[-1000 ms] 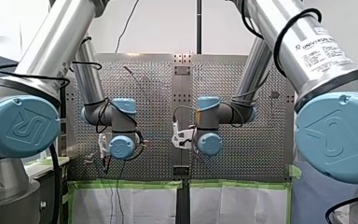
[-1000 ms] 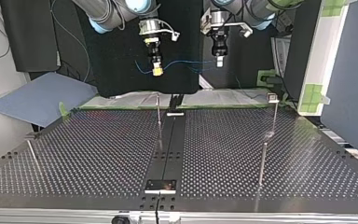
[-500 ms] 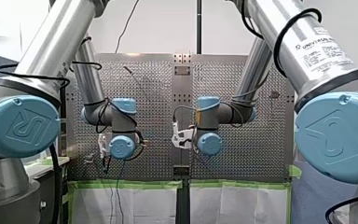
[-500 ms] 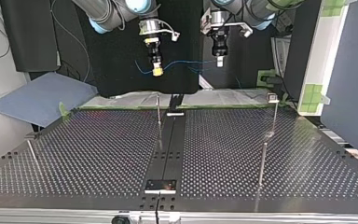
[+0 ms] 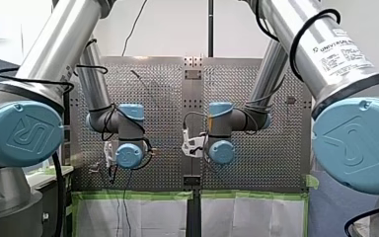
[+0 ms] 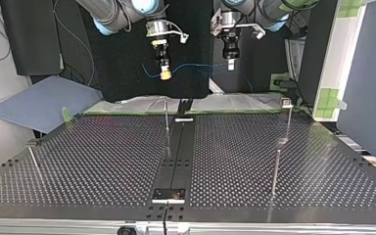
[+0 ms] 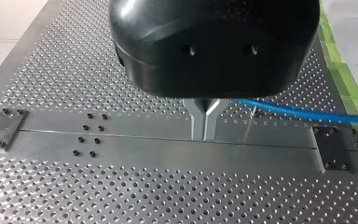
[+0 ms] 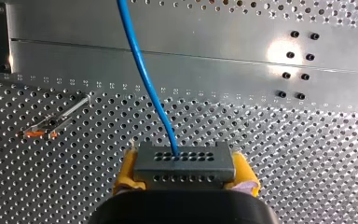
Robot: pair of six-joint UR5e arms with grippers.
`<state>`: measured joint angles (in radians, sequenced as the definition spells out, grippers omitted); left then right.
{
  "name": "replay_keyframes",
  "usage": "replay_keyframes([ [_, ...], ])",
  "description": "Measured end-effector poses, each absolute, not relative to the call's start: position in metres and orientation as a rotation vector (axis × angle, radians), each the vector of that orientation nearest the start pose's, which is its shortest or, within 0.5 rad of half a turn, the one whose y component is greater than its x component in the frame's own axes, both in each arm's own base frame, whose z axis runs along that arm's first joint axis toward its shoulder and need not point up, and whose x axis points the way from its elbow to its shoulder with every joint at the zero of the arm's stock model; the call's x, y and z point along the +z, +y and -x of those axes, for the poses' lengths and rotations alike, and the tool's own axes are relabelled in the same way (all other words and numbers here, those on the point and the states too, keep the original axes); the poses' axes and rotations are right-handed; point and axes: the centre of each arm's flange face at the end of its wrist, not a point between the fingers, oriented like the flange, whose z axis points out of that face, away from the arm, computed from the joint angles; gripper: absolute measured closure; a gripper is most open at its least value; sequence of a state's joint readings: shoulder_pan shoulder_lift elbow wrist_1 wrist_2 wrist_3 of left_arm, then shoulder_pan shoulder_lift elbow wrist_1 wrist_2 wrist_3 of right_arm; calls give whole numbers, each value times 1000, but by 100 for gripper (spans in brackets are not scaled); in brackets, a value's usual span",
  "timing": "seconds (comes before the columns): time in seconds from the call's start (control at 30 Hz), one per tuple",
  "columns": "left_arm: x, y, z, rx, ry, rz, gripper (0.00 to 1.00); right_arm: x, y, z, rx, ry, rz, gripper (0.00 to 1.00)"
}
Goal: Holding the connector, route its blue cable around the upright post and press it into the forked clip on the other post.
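Top view, upper centre: nothing has shifted in the last second. My right gripper [image 6: 165, 73] clamps the connector [image 8: 184, 163]. My left gripper [image 6: 230, 62] is pinched narrow beside the blue cable [image 6: 196, 66]. Both hang above the upright post [image 6: 166, 116], so routing looks unstarted.

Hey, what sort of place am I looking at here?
Probably a robotics lab test cell: two silver robot arms with blue joints reach over a perforated metal table fitted with thin upright posts, with green tape along its edge.
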<state>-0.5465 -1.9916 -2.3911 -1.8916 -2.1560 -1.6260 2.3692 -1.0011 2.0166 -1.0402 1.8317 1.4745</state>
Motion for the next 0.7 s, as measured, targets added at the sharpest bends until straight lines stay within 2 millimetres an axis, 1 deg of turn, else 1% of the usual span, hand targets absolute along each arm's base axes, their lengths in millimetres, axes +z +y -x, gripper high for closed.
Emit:
replay_keyframes([
  [0.13,76,-263,-290,17,1571,80,100,87,-294,-462,1545,-821,-1596,93],
  [0.27,72,-258,-291,69,1579,79,100,76,-285,-472,1544,-849,-1627,93],
  [0.37,72,-257,-291,98,1581,66,100,62,-273,-477,1537,-870,-1677,93],
  [0.53,72,-256,-291,124,1583,47,100,31,-260,-474,1484,-899,-1762,93],
  [0.6,72,-256,-291,126,1583,45,100,22,-258,-472,1468,-904,-1780,93],
  [0.7,72,-256,-291,128,1583,44,100,17,-257,-471,1459,-906,-1790,93],
])
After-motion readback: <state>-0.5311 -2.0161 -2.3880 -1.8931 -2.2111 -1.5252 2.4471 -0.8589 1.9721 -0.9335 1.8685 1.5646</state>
